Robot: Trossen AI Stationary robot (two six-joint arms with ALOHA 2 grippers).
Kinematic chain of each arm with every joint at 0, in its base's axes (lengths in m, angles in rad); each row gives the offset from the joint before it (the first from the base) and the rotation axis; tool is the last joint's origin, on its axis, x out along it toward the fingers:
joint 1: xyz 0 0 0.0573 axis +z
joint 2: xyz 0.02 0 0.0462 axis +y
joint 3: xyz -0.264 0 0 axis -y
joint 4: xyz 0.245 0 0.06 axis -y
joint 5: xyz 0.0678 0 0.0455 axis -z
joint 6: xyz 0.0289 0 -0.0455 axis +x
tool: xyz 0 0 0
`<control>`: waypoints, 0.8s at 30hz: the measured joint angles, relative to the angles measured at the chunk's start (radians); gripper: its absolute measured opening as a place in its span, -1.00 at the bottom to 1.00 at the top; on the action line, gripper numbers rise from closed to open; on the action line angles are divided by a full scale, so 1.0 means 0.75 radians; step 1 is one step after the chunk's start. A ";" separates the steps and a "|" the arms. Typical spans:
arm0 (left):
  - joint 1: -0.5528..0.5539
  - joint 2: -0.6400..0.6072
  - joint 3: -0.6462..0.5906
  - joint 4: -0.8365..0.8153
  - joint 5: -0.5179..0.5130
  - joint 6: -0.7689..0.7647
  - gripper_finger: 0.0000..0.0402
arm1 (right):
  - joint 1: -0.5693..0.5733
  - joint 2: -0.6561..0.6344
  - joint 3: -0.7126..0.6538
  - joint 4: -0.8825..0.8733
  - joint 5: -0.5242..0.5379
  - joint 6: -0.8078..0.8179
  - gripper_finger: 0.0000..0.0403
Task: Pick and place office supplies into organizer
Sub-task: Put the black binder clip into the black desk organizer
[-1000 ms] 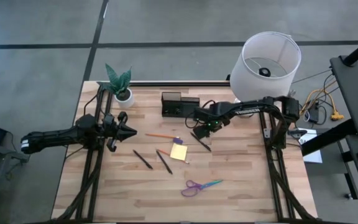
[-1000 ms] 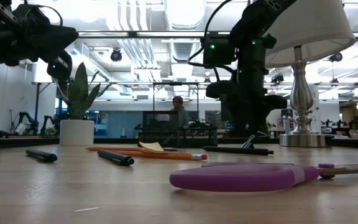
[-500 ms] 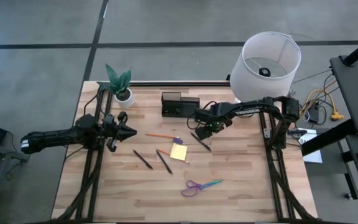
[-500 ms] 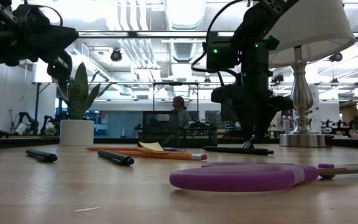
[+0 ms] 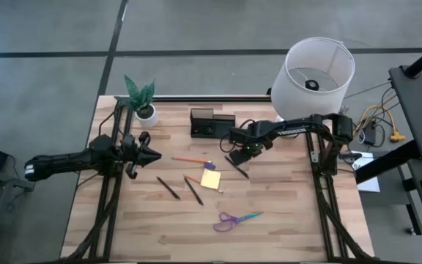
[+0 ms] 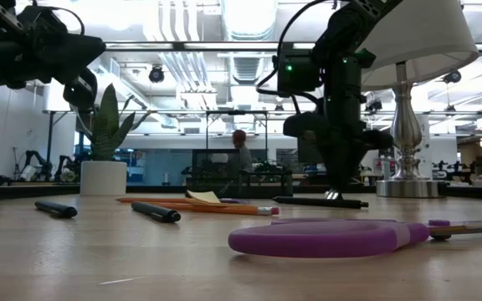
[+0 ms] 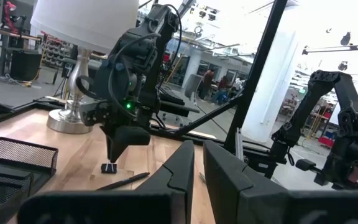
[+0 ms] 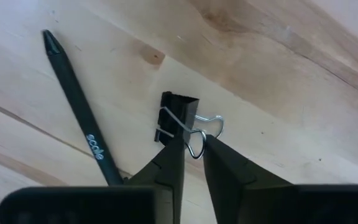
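Narrowly parted, the right gripper point(image 8: 192, 149) straddles the wire handle of a black binder clip point(image 8: 179, 117) lying beside a dark pen point(image 8: 79, 118), near the organizer point(image 5: 211, 123), while the left gripper point(image 5: 152, 155) hangs nearly closed and empty.

Bright ceiling lights point(image 6: 249, 17) glare strongly in the low view; near scissors point(image 6: 333, 237) look blurred, arms are dark silhouettes.
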 joint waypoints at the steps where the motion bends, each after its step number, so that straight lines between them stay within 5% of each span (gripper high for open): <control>1: 0.000 0.000 0.000 0.000 0.000 0.000 -0.90 | 0.000 0.000 0.000 0.011 0.000 0.000 -0.78; 24: 0.000 0.000 0.000 0.000 0.000 0.000 -0.90 | 0.036 -0.003 0.095 0.224 0.098 -0.273 -0.96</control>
